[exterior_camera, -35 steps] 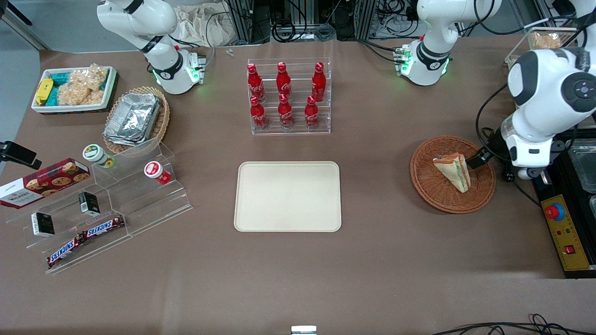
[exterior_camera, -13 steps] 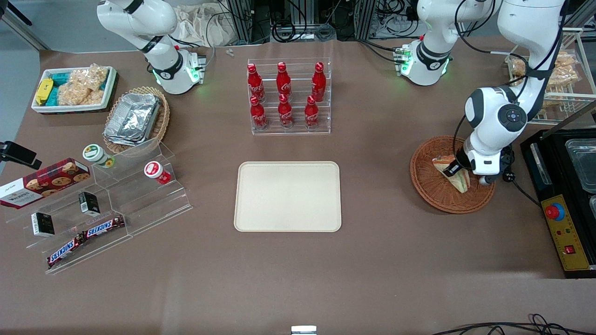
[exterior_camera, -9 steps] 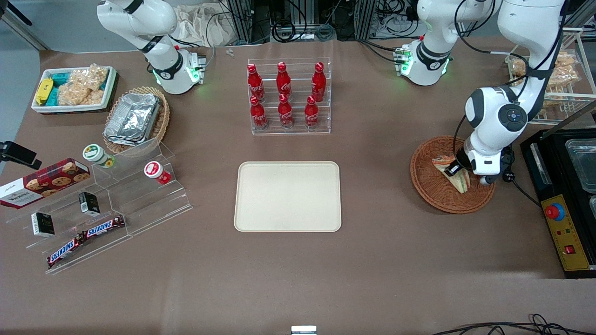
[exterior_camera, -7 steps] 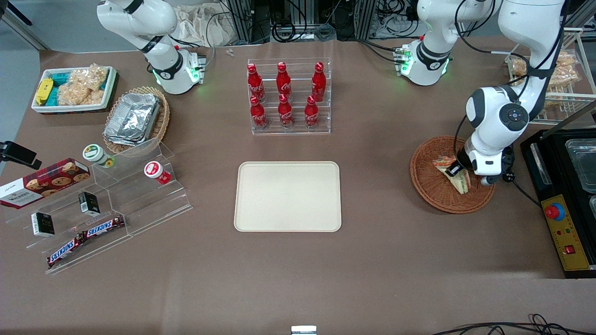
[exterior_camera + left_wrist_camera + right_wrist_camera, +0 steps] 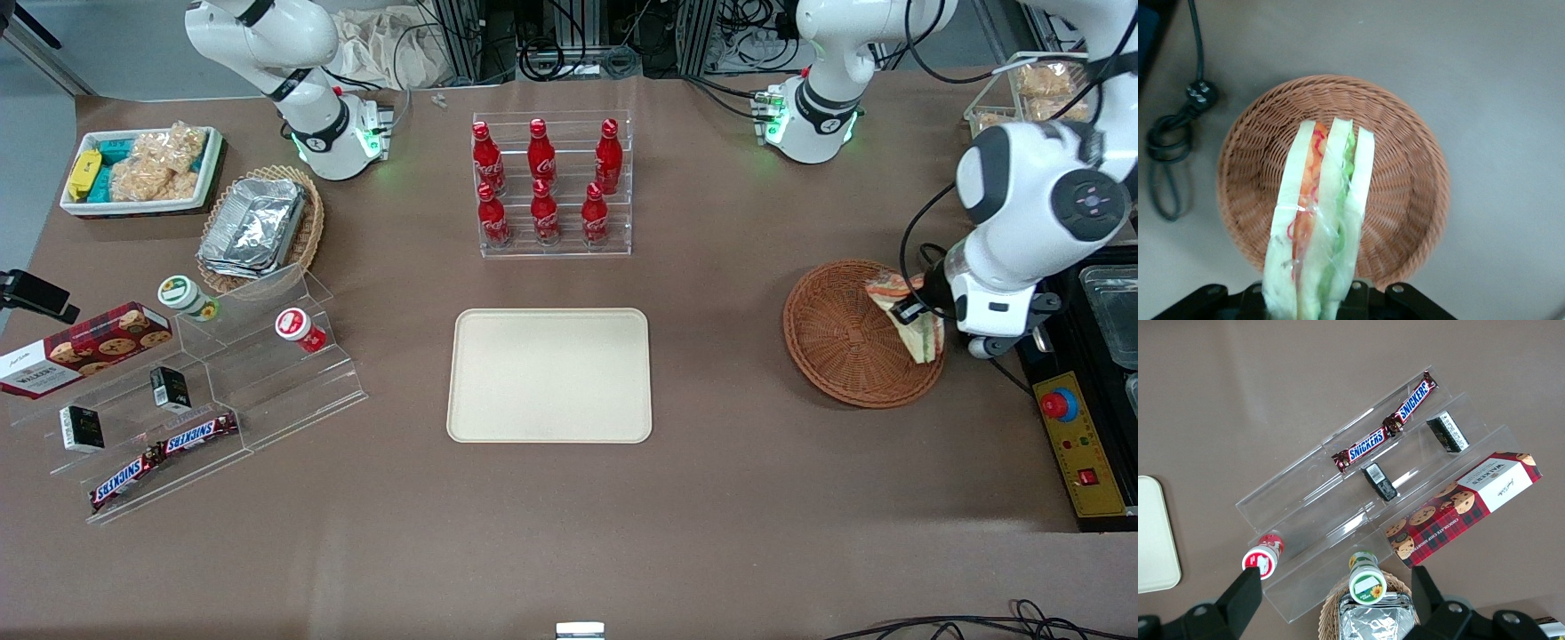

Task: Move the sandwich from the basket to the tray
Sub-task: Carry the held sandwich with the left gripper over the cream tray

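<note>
Gripper clamped on the sandwich, up over the basket at the working arm's end of the table. Sandwich pinched around its middle between the dark fingers, hanging with its wedge edge-on and clear of the weave, over the part of the basket rim closest to the arm's wrist. From the wrist camera: sandwich running straight out from the gripper, three pale bread slices side by side, orange-red filling in one seam, green in the other, clear wrap creased across the middle. Basket below it, bare inside, ringing the sandwich's far tip. Exact contact of the fingertips hidden under the wrap there, probably around the middle.

Tray flat at the table's middle, well apart from the basket, toward the parked arm's end from it. Rack of red bottles farther from the front camera than the tray.
</note>
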